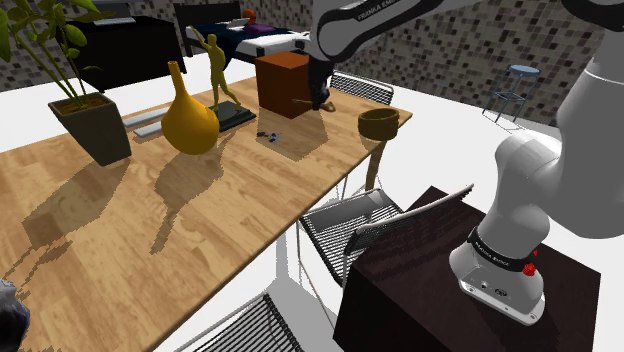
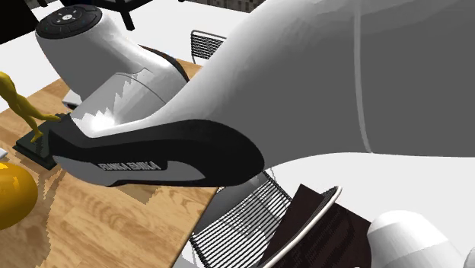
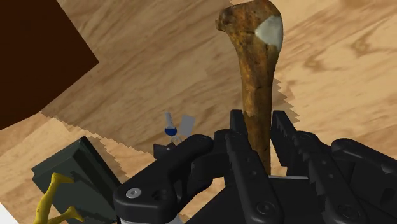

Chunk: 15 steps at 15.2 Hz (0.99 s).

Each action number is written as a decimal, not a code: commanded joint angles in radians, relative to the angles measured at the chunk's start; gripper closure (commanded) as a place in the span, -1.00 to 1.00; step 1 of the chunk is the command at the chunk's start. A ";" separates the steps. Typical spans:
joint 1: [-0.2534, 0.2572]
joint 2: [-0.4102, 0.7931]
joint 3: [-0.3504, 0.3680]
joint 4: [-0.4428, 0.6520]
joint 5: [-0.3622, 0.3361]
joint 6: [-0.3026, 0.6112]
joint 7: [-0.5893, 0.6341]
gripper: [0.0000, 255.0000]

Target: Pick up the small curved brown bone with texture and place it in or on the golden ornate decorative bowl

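A pale wooden desk (image 1: 200, 220) with a strong grain stands in a white-floored room with speckled dark walls. In the shoulder view it carries a leafy plant in a tapered dark pot (image 1: 92, 128), a glossy yellow gourd-shaped vase (image 1: 190, 120) with a thin neck, a golden figurine (image 1: 217, 62) on a flat dark base, a plain brown box (image 1: 282, 84) and, near the desk's edge at that view's right, the rounded golden-brown bowl (image 1: 379, 127). Wire-mesh chairs (image 1: 345, 225) sit beside the desk.

In the wrist view the black claw (image 3: 257, 127) is clenched on the bone (image 3: 254, 63), its ridged fingers (image 3: 240, 137) pressing the shaft from both sides. The bone is rough and mottled brown, slightly curved, widening to a knobby end with a pale grey patch. Its gripped end is hidden between the fingers, and whether the far end touches the wood is hard to tell. A small blue-and-white object (image 3: 170, 127) lies on the desk near the claw, too small to identify.

In the second exterior view the white arm (image 2: 327, 91) blocks most of the desk, and the vase and figurine are cut off by that view's left edge.
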 commanded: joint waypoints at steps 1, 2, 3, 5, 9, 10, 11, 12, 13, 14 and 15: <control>-0.012 -0.031 -0.015 -0.022 -0.019 0.001 -0.019 1.00; -0.022 -0.048 -0.024 -0.036 -0.029 0.005 -0.034 1.00; -0.032 -0.064 -0.034 -0.049 -0.038 0.008 -0.049 1.00; -0.052 -0.093 -0.055 -0.071 -0.054 0.013 -0.082 1.00; -0.093 -0.139 -0.099 -0.102 -0.076 0.019 -0.158 1.00; -0.104 -0.148 -0.110 -0.107 -0.079 0.020 -0.179 1.00; -0.115 -0.156 -0.122 -0.111 -0.080 0.021 -0.201 1.00; -0.124 -0.163 -0.135 -0.114 -0.081 0.021 -0.223 1.00; -0.134 -0.169 -0.149 -0.115 -0.081 0.021 -0.247 1.00; -0.143 -0.173 -0.163 -0.116 -0.079 0.022 -0.272 1.00; -0.152 -0.176 -0.178 -0.115 -0.075 0.021 -0.298 1.00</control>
